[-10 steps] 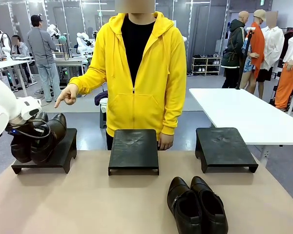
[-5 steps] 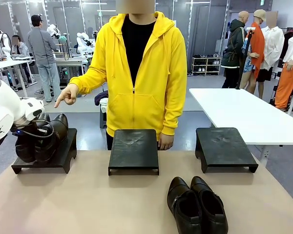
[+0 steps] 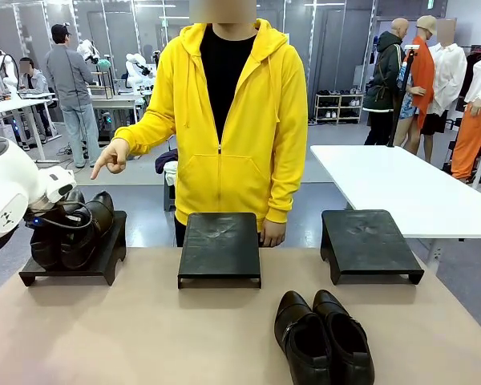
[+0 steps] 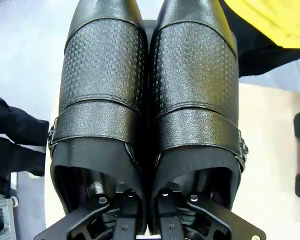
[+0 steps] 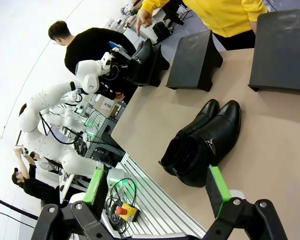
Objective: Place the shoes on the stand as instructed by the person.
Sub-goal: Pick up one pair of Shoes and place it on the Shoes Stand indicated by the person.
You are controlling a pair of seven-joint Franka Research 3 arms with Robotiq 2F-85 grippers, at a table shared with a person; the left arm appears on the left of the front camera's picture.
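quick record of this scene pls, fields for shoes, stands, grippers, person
first pair: on the left stand, toes toward the person
second pair: side by side on the table, robot's side
other stands: middle stand, right stand
left gripper: shut on the first pair, fingers inside the shoe openings
right gripper: open, holding nothing
person: behind the middle stand, one hand pointing down toward the left stand
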